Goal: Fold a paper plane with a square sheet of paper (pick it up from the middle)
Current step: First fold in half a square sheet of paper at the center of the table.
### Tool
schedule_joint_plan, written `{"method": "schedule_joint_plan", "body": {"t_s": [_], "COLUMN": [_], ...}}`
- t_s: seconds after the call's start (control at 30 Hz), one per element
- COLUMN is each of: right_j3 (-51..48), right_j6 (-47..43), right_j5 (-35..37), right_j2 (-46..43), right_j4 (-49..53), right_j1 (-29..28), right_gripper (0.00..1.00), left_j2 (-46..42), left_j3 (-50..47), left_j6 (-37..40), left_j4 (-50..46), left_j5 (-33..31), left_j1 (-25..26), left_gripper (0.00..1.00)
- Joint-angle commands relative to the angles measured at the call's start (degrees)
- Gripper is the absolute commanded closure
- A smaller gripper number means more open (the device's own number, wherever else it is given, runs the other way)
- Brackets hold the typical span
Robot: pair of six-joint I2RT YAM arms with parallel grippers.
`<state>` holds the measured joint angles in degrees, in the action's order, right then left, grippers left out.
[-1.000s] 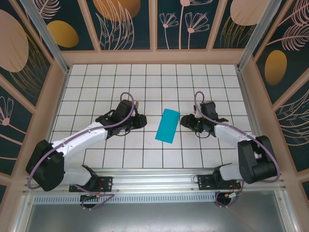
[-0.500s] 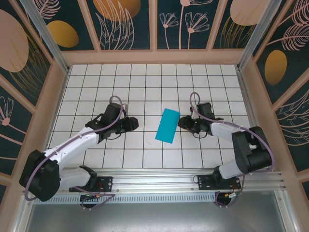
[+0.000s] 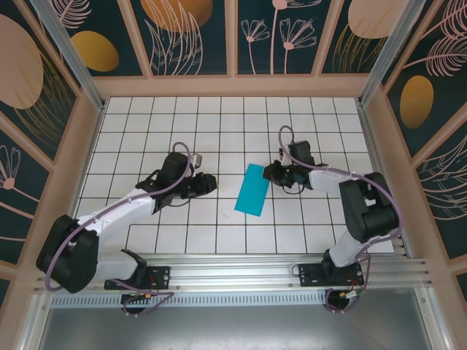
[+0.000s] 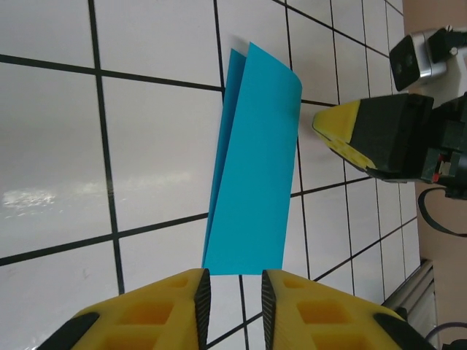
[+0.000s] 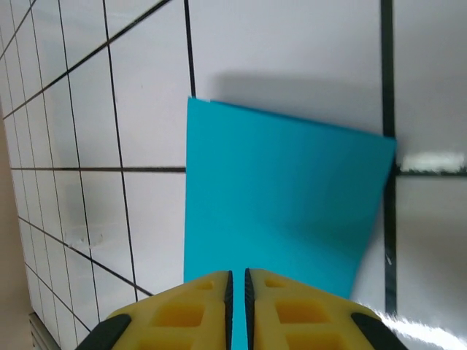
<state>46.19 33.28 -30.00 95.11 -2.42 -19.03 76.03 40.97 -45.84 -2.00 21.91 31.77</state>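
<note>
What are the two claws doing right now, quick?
Left gripper: slightly open, nothing between the fingers, tips above the table, short of the paper.
Right gripper: closed at the paper's edge; whether it pinches it cannot be told.

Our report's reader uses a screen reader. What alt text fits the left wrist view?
A folded teal paper lies on a white tiled table. The yellow left fingers, slightly apart, point at its near end; the right fingers sit close beside one long edge.
</note>
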Motion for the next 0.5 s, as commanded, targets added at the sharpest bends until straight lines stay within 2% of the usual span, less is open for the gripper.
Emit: {"method": "schedule_joint_plan", "body": {"t_s": [0.0, 0.3, 0.47], "right_j3": [3.79, 5.77, 6.7], "right_j6": [-0.75, -1.89, -2.5], "right_j5": [-2.51, -5.94, -5.57], "right_j2": [3.62, 9.3, 12.15], "right_j4": [-0.11, -0.97, 0.03], "right_j1": [1.22, 4.06, 4.96], "right_gripper": [0.87, 0.87, 0.87], "left_j2": [5.37, 26.34, 34.64], "left_j3": [4.53, 19.4, 25.85], "left_j6": [-1.64, -1.72, -1.79], "left_j4": [5.51, 8.2, 7.7], "left_j5": [3.62, 6.59, 7.45], "left_j1": [0.56, 5.79, 6.82], "left_gripper": [0.74, 0.77, 0.78]}}
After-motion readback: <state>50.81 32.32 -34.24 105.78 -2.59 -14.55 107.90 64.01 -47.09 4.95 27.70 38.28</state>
